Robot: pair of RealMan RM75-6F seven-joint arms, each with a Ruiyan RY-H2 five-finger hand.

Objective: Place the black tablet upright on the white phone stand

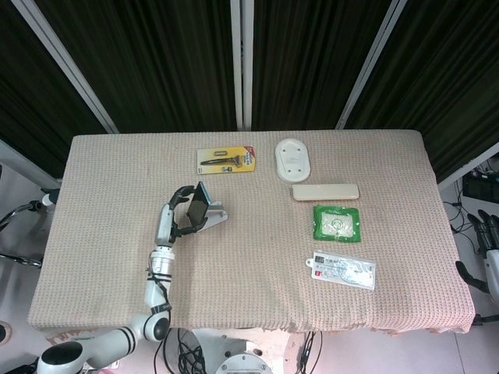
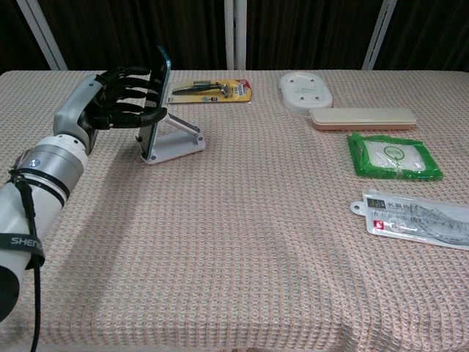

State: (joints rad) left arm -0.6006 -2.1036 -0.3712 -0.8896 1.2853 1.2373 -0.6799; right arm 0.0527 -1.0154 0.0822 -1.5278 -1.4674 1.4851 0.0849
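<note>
- While the black tablet (image 2: 154, 99) stands on edge in the white phone stand (image 2: 178, 141), the left robot hand (image 2: 121, 97) is clamped on it, fingers wrapped over its upper half from the 9 o'clock side in the chest view.
- Tablet and stand sit at about 10 o'clock on the desk (image 2: 234, 242) as the chest camera frames it; from the head camera the tablet (image 1: 197, 206) leans against the stand (image 1: 215, 217) just left of the desk's middle line.
- Its long axis runs nearly vertical, tipped slightly toward the stand's back prop at 3 o'clock; its bottom edge looks to be down at the stand's front lip, though whether it is fully seated I cannot tell.
- The tablet lies directly at 3 o'clock of the left palm, touching the fingers, so I judge that letting go calls for the hand to open and draw back toward 9 o'clock without dragging the top edge along.
- The right robot hand (image 1: 489, 232) hangs off the desk's edge at 3 o'clock in the head view, well apart from the tablet; whether its fingers are apart or together I cannot tell.
- The left hand (image 1: 181, 214) is plainly the nearer one.
</note>
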